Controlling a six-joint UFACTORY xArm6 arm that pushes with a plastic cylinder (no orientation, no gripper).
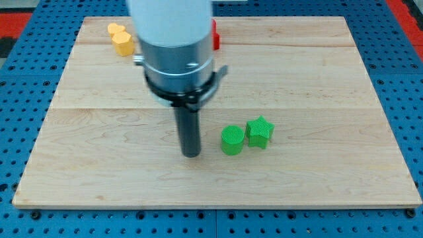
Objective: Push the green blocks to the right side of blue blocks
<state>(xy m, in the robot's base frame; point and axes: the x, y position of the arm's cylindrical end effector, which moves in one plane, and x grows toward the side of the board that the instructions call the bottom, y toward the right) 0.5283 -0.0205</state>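
A green round block [232,140] and a green star-shaped block [260,131] sit side by side, nearly touching, right of the board's middle. My tip [191,155] rests on the board just to the left of the green round block, a small gap apart. No blue block shows; the arm's body hides part of the board's top middle.
A yellow block [121,38] lies at the view's top left. A red block [215,34] peeks out from behind the arm at the top. The wooden board [330,185] lies on a blue pegboard table [410,79].
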